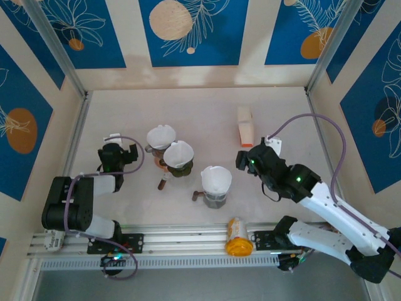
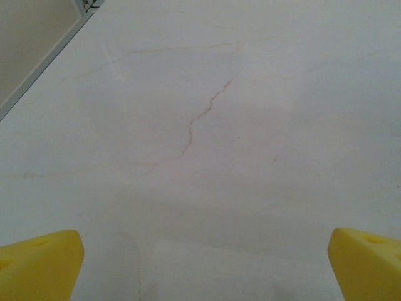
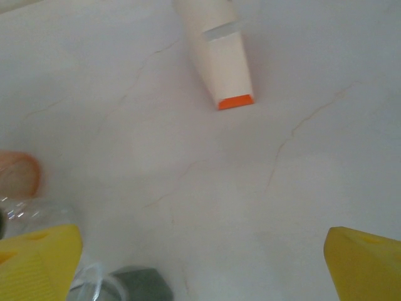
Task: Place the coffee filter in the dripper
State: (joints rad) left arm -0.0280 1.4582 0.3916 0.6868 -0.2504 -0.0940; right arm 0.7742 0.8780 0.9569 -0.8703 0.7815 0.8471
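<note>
Three drippers stand mid-table, each with a white paper filter cone sitting in it: one at the back (image 1: 161,137), one in the middle (image 1: 178,154) and one nearest the front (image 1: 216,180) on a dark base (image 1: 215,200). My left gripper (image 1: 118,152) (image 2: 203,263) is left of the group, open over bare table, its yellow fingertips (image 2: 37,263) wide apart. To the right of the front dripper, my right gripper (image 1: 245,160) (image 3: 203,263) is open and holds nothing. A dripper's dark base (image 3: 135,285) shows at the right wrist view's lower left.
A white carton with an orange end (image 1: 245,125) (image 3: 220,59) lies ahead of the right gripper. A yellow container (image 1: 236,237) rests on the front rail. Panel walls (image 1: 188,75) close in the table at the back and both sides.
</note>
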